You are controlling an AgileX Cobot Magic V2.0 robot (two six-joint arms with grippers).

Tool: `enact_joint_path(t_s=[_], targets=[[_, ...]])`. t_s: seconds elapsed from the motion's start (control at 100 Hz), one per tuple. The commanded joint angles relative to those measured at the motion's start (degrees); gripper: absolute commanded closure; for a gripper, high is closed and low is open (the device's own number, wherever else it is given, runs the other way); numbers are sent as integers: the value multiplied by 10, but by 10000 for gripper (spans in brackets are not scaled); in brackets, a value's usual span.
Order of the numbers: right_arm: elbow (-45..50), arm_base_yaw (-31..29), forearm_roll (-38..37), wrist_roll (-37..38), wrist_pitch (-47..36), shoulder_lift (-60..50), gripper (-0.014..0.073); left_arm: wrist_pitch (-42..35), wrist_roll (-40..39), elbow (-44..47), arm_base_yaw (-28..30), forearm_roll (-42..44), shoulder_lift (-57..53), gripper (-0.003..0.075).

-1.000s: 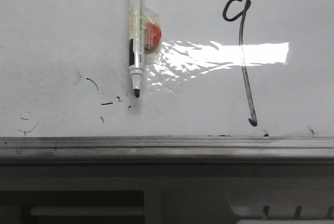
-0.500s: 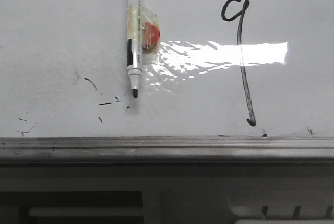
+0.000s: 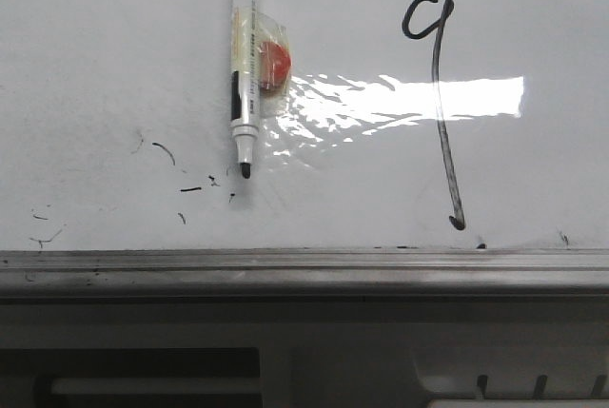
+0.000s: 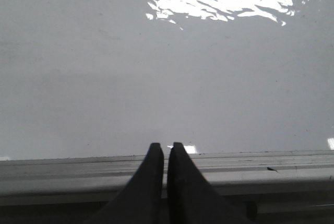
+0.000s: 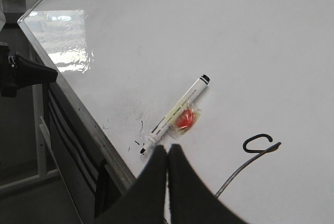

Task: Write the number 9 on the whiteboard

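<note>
The whiteboard (image 3: 114, 56) fills the front view, glossy white with a bright glare patch. The number 9 (image 3: 440, 104) is drawn in black at the right, small open loop on top and a long thin tail down to the rail. It also shows in the right wrist view (image 5: 259, 144). A white marker (image 3: 245, 66) with a red piece taped to it lies on the board, tip down, uncapped; it also shows in the right wrist view (image 5: 175, 115). My left gripper (image 4: 166, 146) is shut and empty over the rail. My right gripper (image 5: 167, 148) is shut and empty, above the board near the marker's tip.
A grey metal rail (image 3: 304, 270) runs along the board's lower edge. Small black scribble marks (image 3: 181, 175) lie left of the marker's tip. The other arm's dark tip (image 5: 26, 72) shows off the board's edge in the right wrist view.
The front view has shifted very slightly; the marker and the 9 sit a few pixels left of where they were. Nothing else changed.
</note>
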Motion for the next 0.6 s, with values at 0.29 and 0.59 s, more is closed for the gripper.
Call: enact_joint_path(t_s=[0.29,0.59], targets=[[53,-15,-87,51,-179,4,667,-24,-6,18,1,-5,-17,738],[239,-98,-382,526,-315,-2,667,-24,-6,18,1,-5,-17,738]])
